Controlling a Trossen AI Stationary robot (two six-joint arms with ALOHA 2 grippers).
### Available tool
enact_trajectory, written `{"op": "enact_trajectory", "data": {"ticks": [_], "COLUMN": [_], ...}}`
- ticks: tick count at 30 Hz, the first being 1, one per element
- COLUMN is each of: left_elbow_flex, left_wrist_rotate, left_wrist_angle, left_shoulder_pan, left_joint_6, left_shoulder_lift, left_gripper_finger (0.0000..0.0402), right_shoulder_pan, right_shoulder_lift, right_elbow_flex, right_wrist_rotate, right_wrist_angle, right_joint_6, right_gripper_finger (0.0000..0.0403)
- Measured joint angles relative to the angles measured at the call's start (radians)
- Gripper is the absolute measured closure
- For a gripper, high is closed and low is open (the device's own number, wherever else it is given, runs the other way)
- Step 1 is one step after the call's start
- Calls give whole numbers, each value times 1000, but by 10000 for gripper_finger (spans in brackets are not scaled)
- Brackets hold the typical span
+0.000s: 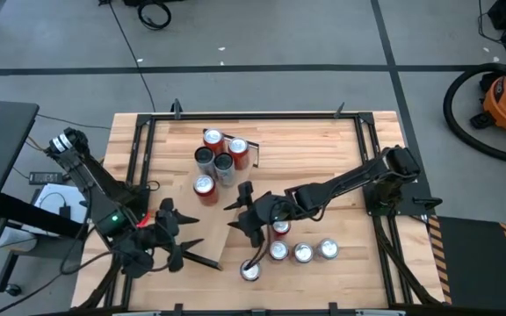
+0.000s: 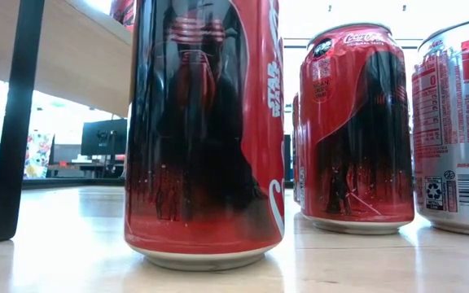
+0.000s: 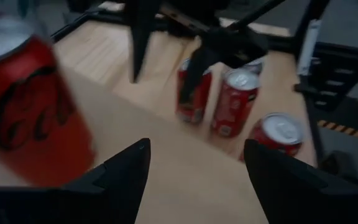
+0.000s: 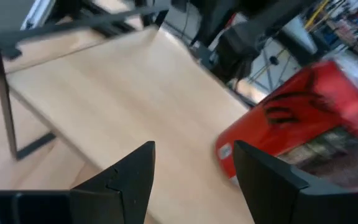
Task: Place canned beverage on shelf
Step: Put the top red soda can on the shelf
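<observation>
**Five cans on shelf, both claws empty**

Red cola can (image 1: 205, 186) stands upright on the long pale wood plank shelf (image 1: 211, 226), twd its far end. The shelf lies diagonally across the middle-front of the black-framed wooden table (image 1: 323, 149), raised on a thin dark bar at each short end. Left gripper (image 3: 194, 146) hangs over the shelf's near end, claw wide w/ nothing btwn the fingers, can just off to one side. Right gripper (image 4: 194, 146) sits over the shelf's right edge, claw moderately open, also empty. It's near the row of red cans (image 1: 303, 253) along the table's front edge, prob. because that row is the supply for the next pick. Cluster of red and silver cans (image 1: 218, 156) stands on the shelf's far end. Judging by this, five placements look done, more to go.
</observation>
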Motion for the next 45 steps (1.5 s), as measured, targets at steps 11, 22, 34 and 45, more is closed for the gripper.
{"op": "enact_trajectory", "data": {"ticks": [11, 22, 34, 45], "left_elbow_flex": [0, 140, 212, 325], "left_wrist_rotate": [-29, -21, 298, 420], "left_wrist_angle": [-87, -46, -325, -405], "left_shoulder_pan": [41, 61, 83, 199], "left_joint_6": [-59, 197, -36, 98], "left_shoulder_lift": [-18, -17, -14, -15], "left_gripper_finger": [132, 132, 132, 165], "right_shoulder_pan": [30, 27, 38, 41], "right_shoulder_lift": [14, -80, -87, -113], "right_elbow_flex": [0, 0, 0, -1], "right_wrist_rotate": [91, 124, 133, 197], "right_wrist_angle": [-2, -133, -239, -387], "right_joint_6": [-56, -60, -130, -114], "right_gripper_finger": [179, 179, 179, 179]}}
